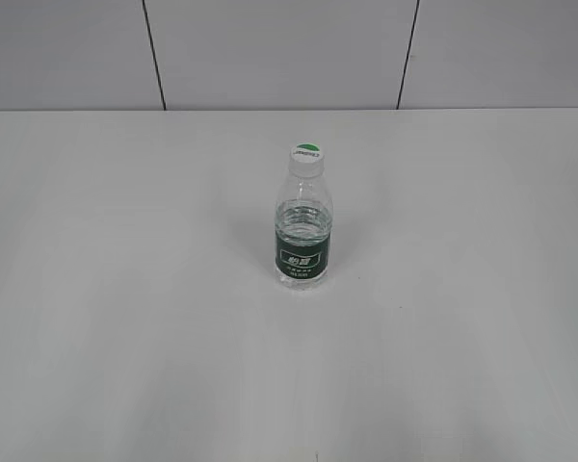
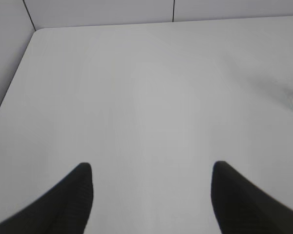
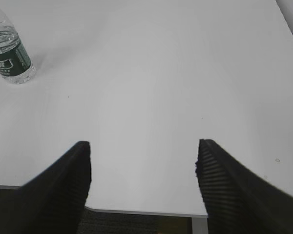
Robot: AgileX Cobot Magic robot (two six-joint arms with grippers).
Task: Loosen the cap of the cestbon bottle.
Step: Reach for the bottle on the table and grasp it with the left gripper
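You have a plain white counter (image 1: 125, 318) filling most of every view. Behind it stands a pale wall (image 1: 270, 48) split by thin dark vertical seams. From the left wrist view you can see the counter's rounded far corner; from the right, its near edge over a dark floor (image 3: 136, 224).

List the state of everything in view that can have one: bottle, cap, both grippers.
Small clear plastic cestbon bottle with dark green label: upright on the white table, partly filled with water, untouched.
Small round white and green screw cap: seated on the bottle neck; how tight cannot be told.
Left gripper: open, empty, over bare table.
Right gripper: open, empty, near the table edge, apart from the bottle.
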